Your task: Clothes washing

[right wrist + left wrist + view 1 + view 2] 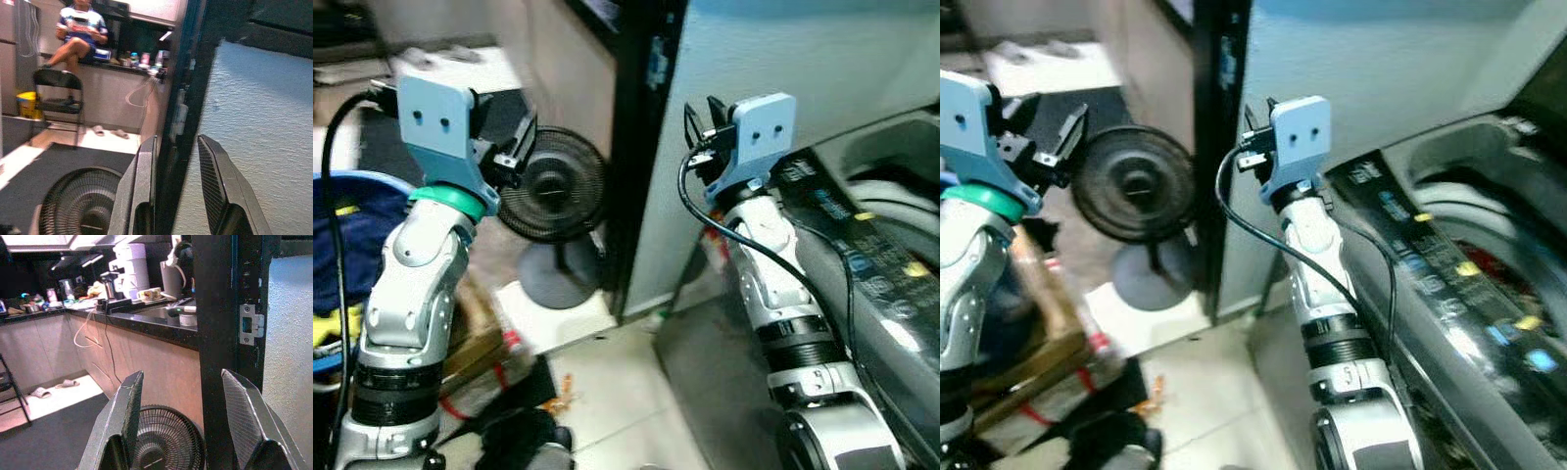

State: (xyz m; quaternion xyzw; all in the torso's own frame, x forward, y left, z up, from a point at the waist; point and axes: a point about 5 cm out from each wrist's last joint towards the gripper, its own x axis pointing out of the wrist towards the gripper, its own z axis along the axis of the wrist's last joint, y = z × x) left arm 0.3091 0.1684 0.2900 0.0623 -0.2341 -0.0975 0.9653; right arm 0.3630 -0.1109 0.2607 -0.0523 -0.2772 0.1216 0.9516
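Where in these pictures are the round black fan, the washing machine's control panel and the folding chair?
fan [553,184], left eye view, on the centre hub of its round grille.
washing machine's control panel [862,259], left eye view, on the dark strip with buttons.
folding chair [55,78], right wrist view, on its black backrest.

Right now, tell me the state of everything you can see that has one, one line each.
left gripper: fingers open, empty, raised toward the fan.
right gripper: fingers open, empty, raised near the door frame.
fan: standing upright on the floor; spinning or not, cannot tell.
washing machine: lid up, drum open.
blue basket: holds clothes.
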